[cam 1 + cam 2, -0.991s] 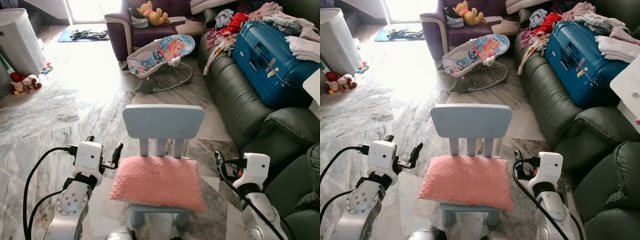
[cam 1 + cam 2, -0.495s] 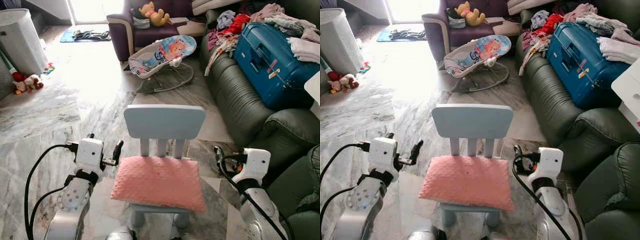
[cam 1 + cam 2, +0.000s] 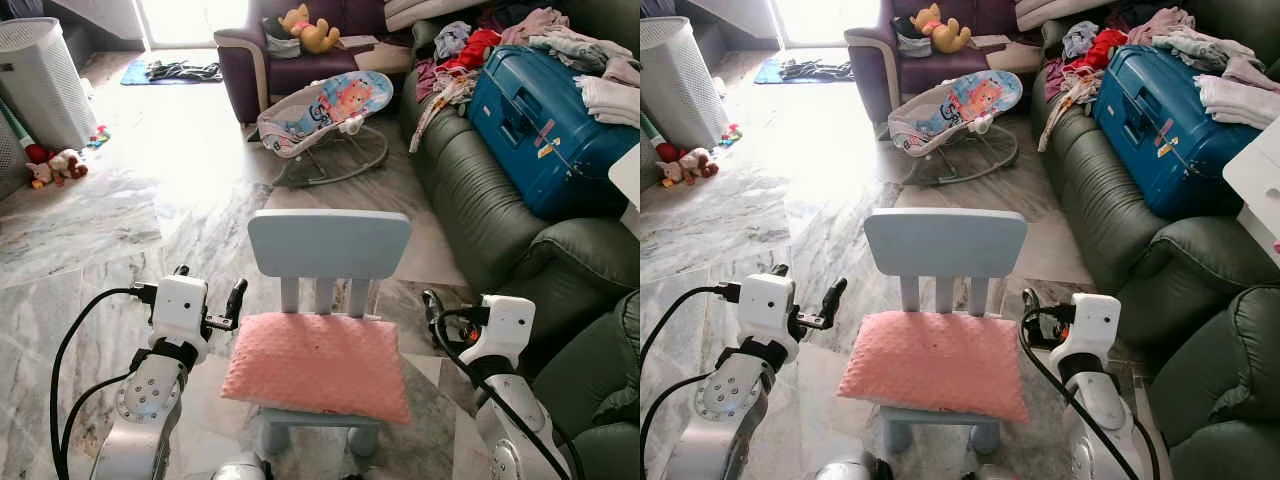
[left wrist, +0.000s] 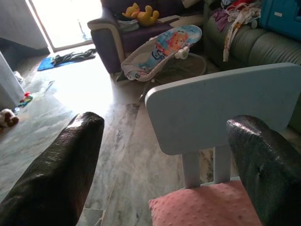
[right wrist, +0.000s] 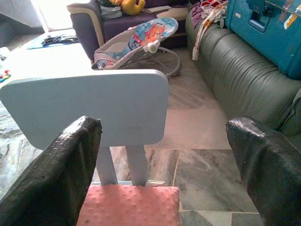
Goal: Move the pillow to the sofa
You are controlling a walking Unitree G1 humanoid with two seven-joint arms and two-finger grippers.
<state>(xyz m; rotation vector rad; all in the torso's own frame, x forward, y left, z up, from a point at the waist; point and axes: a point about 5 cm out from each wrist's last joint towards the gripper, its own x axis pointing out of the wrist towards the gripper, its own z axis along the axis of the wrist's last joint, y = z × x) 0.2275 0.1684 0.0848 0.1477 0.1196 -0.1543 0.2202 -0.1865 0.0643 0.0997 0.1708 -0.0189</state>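
Pink pillow (image 3: 316, 365): lay flat on the seat of a small pale-blue chair (image 3: 329, 243), between the two pincers, touched by neither. Left gripper (image 3: 236, 300): just beside the pillow's left edge, fingers (image 4: 61, 174) spread wide. Right gripper (image 3: 1028, 303): near the pillow's right edge, fingers (image 5: 51, 174) likewise wide apart. Dark green sofa (image 3: 480, 200): beyond the right gripper, bearing a blue suitcase (image 3: 535, 120) and heaped clothes (image 3: 560, 40).

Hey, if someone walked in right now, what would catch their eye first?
Probably the pink pillow lying on the small pale blue chair straight ahead, with the left tool and right tool open on either side of it. Next, the blue suitcase on the dark green sofa to the right.
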